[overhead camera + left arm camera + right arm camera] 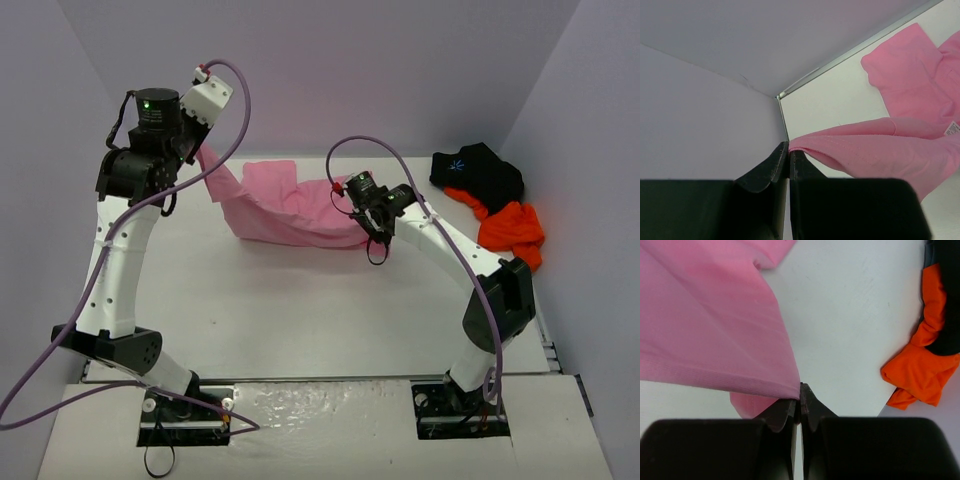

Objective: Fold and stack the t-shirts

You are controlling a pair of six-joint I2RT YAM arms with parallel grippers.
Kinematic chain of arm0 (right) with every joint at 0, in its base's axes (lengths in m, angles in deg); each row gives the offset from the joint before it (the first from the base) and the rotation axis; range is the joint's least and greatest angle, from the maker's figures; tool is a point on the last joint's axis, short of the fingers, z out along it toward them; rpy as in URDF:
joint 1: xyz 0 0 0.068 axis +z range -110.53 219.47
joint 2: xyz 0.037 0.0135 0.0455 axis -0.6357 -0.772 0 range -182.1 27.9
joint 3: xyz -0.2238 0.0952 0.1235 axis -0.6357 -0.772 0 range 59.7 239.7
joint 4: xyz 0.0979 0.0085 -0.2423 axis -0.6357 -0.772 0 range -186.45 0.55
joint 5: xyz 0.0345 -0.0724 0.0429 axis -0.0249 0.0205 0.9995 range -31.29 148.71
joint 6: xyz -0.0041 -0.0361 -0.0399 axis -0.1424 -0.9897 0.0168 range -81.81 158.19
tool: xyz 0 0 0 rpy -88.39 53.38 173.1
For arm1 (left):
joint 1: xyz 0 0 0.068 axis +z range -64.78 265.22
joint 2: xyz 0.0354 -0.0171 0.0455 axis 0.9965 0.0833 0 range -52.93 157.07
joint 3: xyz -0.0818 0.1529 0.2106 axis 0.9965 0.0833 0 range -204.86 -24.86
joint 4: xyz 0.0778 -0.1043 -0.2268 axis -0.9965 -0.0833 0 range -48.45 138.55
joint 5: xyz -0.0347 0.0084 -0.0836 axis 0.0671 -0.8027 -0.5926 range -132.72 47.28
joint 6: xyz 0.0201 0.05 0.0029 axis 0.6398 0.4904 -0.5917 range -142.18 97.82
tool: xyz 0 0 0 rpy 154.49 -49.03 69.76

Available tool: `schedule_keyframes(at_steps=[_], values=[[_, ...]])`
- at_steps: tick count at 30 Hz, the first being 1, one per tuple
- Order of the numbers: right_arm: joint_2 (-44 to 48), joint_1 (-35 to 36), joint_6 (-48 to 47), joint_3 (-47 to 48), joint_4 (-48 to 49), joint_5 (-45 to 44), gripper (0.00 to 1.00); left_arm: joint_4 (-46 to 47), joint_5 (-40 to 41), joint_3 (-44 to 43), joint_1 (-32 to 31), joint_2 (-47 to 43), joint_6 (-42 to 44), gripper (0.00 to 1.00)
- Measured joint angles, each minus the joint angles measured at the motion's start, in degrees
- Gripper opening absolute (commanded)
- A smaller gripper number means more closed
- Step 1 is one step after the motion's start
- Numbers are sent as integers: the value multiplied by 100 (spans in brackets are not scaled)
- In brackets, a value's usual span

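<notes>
The pink t-shirt (282,205) hangs in a sagging band between my two grippers, with part of it resting on the table. My left gripper (205,157) is raised at the back left and shut on the shirt's hem (805,146), which is pinched at the fingertips (788,150). My right gripper (366,218) is low over the table's middle, shut on a corner of the same shirt (715,335) at its tips (801,388). The black t-shirt (478,170) with a light-blue starburst lies bunched at the back right. The orange t-shirt (512,231) lies crumpled beside and partly under it.
Pale walls close in the table at the back and on both sides; the left gripper is near the back left corner (781,95). In the right wrist view the orange cloth (920,371) and the black cloth (949,337) lie against the right wall. White tabletop (300,300) lies in front of the shirt.
</notes>
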Motion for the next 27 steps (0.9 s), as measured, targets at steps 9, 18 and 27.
schedule_keyframes(at_steps=[9,18,27], values=[[372,-462,-681,-516,1174,-1137,0,187,115,108,168,-4,-38,0],[1631,-967,-2035,-487,3501,-2208,0,343,187,308,183,-538,-288,0],[2080,-1006,-2037,1012,3836,-1931,0,296,-15,-592,418,-1634,-800,0]])
